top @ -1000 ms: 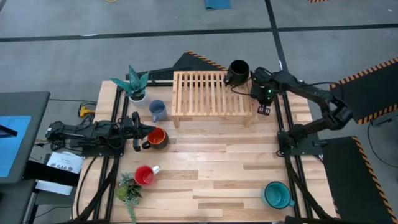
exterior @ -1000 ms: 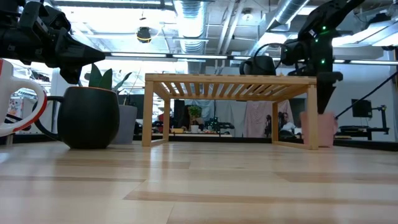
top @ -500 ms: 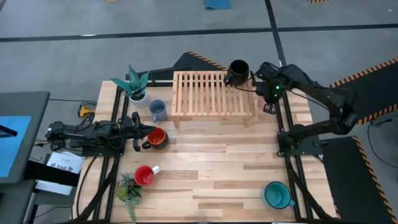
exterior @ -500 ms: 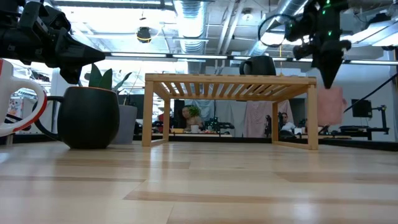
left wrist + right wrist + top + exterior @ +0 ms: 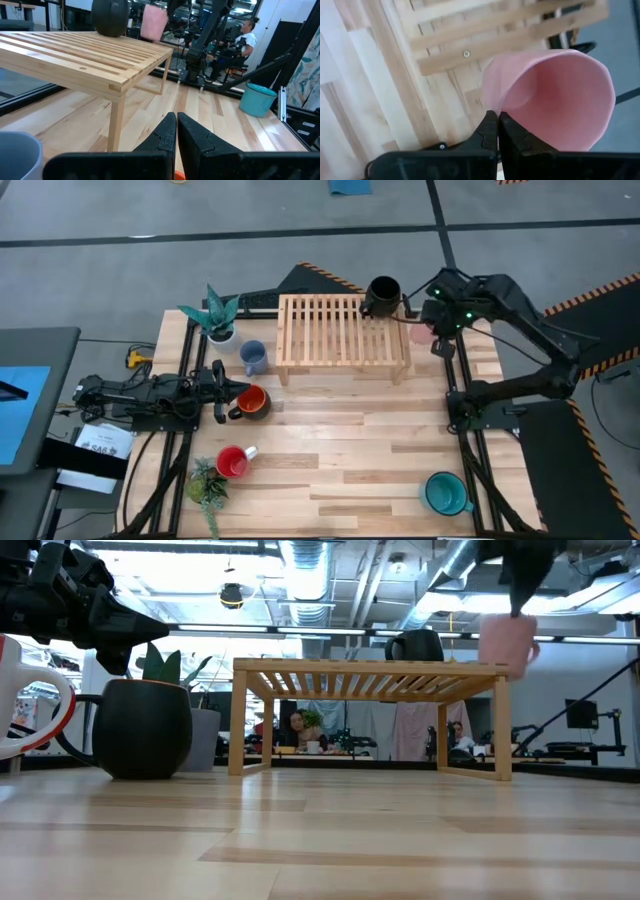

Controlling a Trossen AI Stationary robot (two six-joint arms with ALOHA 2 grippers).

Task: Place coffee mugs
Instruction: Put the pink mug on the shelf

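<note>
Left gripper (image 5: 222, 393): held level above the left of the table, fingers pressed together with nothing between them, tips right by the orange mug (image 5: 253, 402). It waits.
Mugs on the left: pale blue mug (image 5: 253, 358) beside the rack's left legs, near a potted plant (image 5: 215, 315); red mug (image 5: 234, 462) further forward, next to a second plant (image 5: 205, 483).
Wooden rack (image 5: 342, 332): slatted shelf at the back of the table, with the black mug (image 5: 381, 296) already standing on its far right corner.
Right gripper (image 5: 495, 131): up in the air off the rack's right end, fingers pinching the rim wall of the pink mug (image 5: 423, 333).
Pink mug and tool: it hangs below the fingers, level with the rack top and just outside its right edge.
Teal mug (image 5: 443, 493): alone at the front right, well apart from both arms.
Risk: the pinch takes only a thin bit of rim, so I'd guess the mug could swing or slip.
Risk at the rack: moved in too low, it could catch the rack's edge, or bump the black mug nearby.
</note>
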